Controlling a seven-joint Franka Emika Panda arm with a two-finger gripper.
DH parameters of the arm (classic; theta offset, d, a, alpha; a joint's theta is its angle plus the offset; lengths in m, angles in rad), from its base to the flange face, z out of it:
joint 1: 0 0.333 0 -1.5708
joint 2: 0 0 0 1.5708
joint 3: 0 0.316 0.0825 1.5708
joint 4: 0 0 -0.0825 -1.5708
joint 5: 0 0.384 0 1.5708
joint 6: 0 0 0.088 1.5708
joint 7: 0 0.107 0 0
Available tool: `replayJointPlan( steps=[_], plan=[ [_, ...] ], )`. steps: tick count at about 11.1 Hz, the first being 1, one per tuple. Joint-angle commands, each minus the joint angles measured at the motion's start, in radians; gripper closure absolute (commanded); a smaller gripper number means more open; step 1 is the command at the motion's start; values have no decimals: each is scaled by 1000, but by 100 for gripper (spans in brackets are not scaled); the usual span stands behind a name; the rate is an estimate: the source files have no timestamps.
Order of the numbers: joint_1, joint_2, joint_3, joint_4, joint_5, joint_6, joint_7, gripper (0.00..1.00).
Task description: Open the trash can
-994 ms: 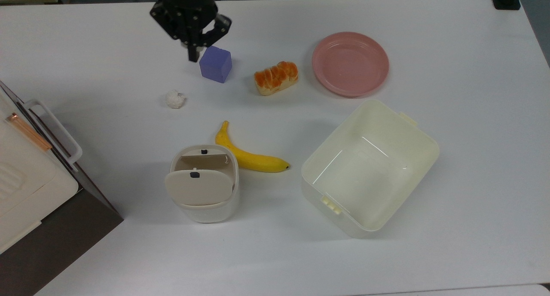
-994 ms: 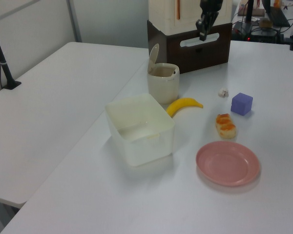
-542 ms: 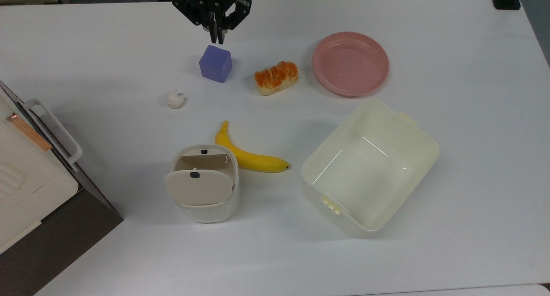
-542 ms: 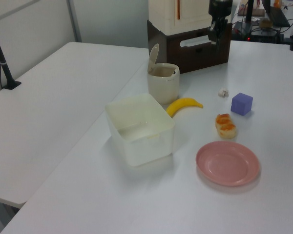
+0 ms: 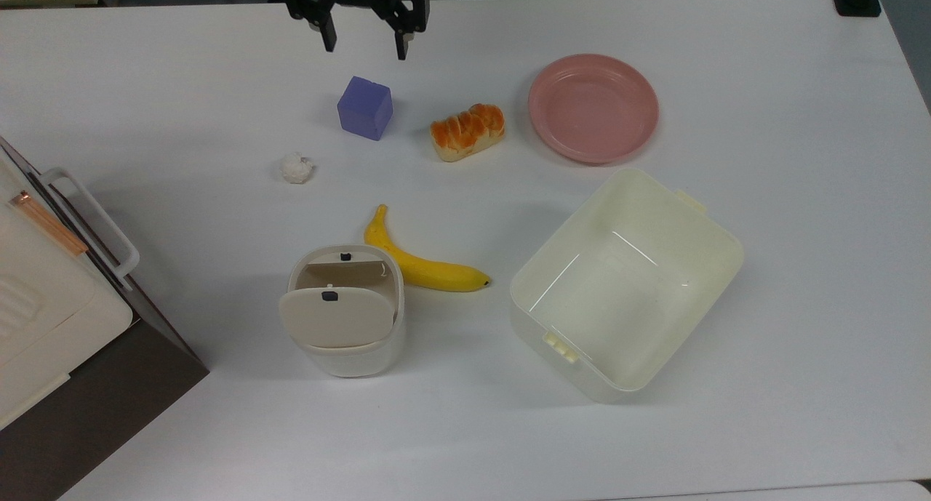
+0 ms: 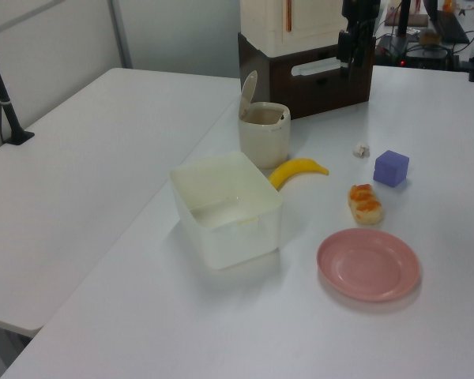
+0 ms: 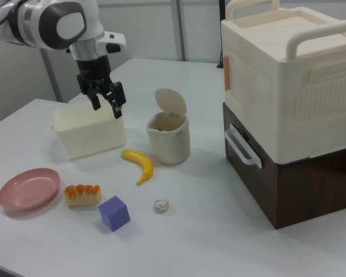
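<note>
Trash can sits near the front of the white counter in the top view, just beside the banana, and its beige lid is already tipped up, so the job looks pretty much done to me. The claw hangs high over the far edge, fingers spread wide, holding nothing. Main risk I'd guess: if it drops back in, it could bump the lid shut or clip the purple cube right under it. Count: one trash can, one banana, one cube, one bread roll, one pink plate, one pale-yellow tub, one crumpled paper ball.
</note>
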Motion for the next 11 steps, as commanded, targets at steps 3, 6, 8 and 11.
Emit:
replayJointPlan(
  steps=[3, 6, 8, 11],
  plan=[
    [12, -21, -9, -4, -50, -17, -25, 0],
    [13, -31, -9, -5, -70, -28, -25, 0],
    [13, -39, -9, -5, -67, -34, -19, 0],
    [19, -38, -9, -7, -58, -45, -14, 0]
  ],
)
